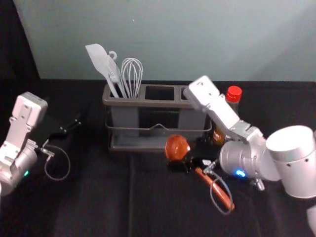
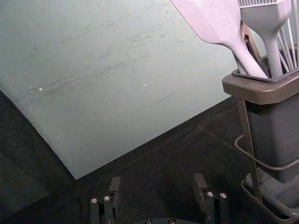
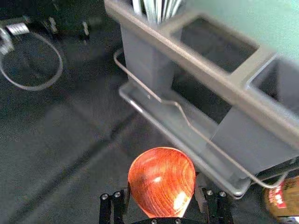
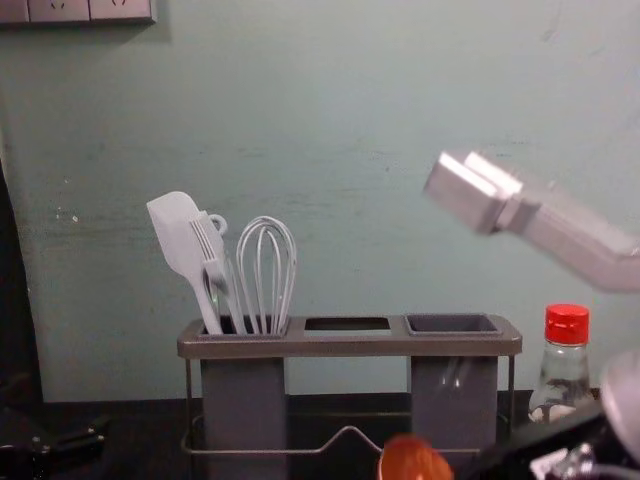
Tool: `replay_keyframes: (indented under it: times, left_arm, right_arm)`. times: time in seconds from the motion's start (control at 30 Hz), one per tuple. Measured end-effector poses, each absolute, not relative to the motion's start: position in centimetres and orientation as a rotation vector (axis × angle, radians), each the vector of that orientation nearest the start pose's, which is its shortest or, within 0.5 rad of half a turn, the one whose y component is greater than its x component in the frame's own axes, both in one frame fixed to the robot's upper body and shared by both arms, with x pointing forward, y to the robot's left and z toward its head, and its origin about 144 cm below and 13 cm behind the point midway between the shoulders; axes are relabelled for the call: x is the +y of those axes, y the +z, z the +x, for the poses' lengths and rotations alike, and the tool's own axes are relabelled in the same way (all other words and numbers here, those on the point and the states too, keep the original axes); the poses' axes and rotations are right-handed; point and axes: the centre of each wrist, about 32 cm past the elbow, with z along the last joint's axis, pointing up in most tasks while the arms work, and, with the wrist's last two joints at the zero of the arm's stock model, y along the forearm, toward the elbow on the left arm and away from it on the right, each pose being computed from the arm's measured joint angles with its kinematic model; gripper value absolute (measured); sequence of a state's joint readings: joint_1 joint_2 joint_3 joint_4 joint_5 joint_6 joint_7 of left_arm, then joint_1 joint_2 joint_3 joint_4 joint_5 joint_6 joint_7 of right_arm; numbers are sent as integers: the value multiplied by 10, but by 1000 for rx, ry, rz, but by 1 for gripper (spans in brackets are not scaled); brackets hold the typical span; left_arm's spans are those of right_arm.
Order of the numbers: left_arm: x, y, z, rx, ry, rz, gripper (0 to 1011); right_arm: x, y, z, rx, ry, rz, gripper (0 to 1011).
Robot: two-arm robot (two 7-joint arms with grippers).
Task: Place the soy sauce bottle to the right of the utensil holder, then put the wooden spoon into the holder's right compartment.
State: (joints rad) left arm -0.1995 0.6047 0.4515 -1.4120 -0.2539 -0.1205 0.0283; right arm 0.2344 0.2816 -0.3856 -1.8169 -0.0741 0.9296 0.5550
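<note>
Spoon (image 1: 176, 147) prob. pinched by R gripper (image 1: 179, 161) nr. holder (image 1: 148, 103); L gripper (image 1: 74, 126) wide, to left.

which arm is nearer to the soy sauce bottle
Right. The right end effector is at the wooden spoon, front-left of the bottle; the left end effector is past the utensil holder's left end.

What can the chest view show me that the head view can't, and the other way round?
Chest view: a pale socket or switch panel high on the wall.

Head view: the wooden spoon's handle and the holder's base tray.

Both: the utensil holder, white spatula, whisk, red-capped bottle and spoon's bowl.
</note>
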Motion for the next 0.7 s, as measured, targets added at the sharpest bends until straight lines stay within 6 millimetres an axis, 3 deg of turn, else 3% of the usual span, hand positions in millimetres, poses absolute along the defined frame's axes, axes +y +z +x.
replay_keyframes:
  times: [0.43, 0.7]
  left_arm:
    - [310, 1140, 489, -285, 1248, 305, 1000]
    - [310, 1140, 489, -285, 1248, 305, 1000]
  right_arm:
    - [-199, 1292, 444, 67, -877, -436, 834]
    - [-212, 1294, 426, -31, -935, -258, 834]
